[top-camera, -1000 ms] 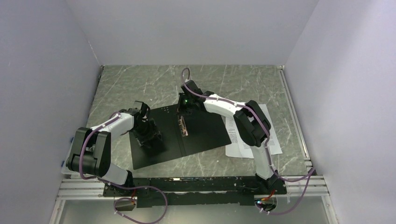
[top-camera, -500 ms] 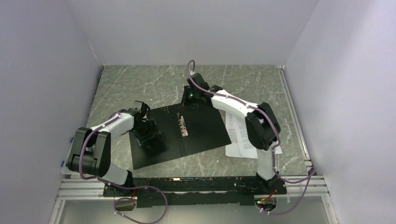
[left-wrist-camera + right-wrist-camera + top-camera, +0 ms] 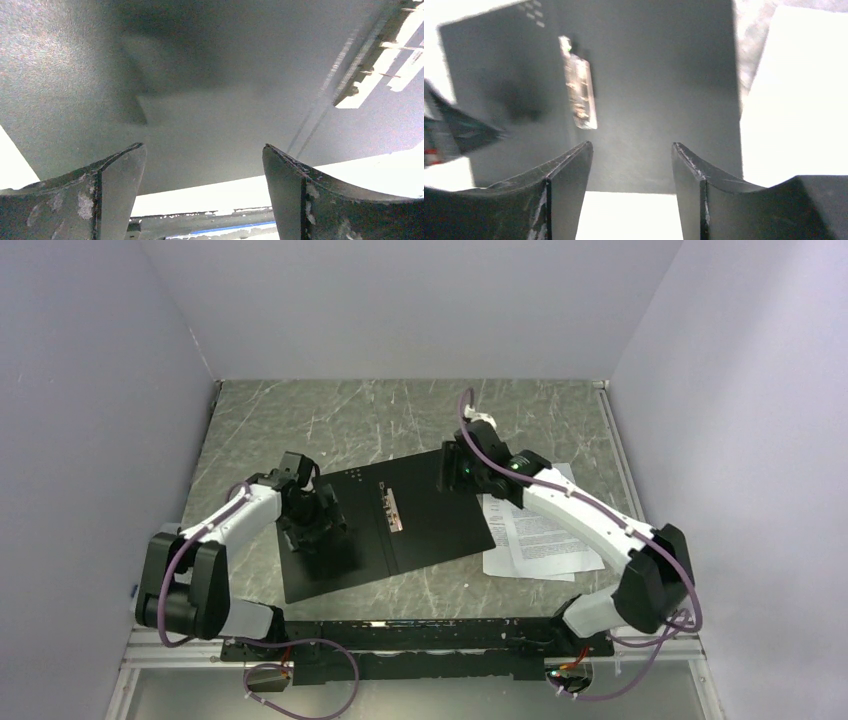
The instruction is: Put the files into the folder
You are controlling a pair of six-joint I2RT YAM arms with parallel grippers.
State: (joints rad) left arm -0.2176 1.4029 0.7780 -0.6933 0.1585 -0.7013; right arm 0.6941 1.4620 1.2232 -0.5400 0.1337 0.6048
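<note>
The folder [image 3: 440, 520] lies open flat on the table, black inside up, with its metal clip [image 3: 391, 511] beside the spine. The files [image 3: 545, 535], white printed sheets, lie on the table just right of the folder, partly under my right arm. My left gripper [image 3: 318, 523] hangs over the folder's left half, open and holding nothing. From the left wrist, the open gripper [image 3: 202, 146] looks onto black folder [image 3: 210, 90]. My right gripper [image 3: 452, 472] is open above the folder's far right corner. The right wrist view shows this gripper [image 3: 631, 144] empty, with the clip [image 3: 580, 90] and the files [image 3: 794, 100] beyond.
The marble-patterned tabletop [image 3: 330, 420] is boxed in by pale walls at the back and both sides. A metal rail [image 3: 400, 640] carrying the arm bases runs along the near edge.
My right gripper left the clip, swung right to the folder's far right corner and opened. The left gripper opened wider over the left half.
</note>
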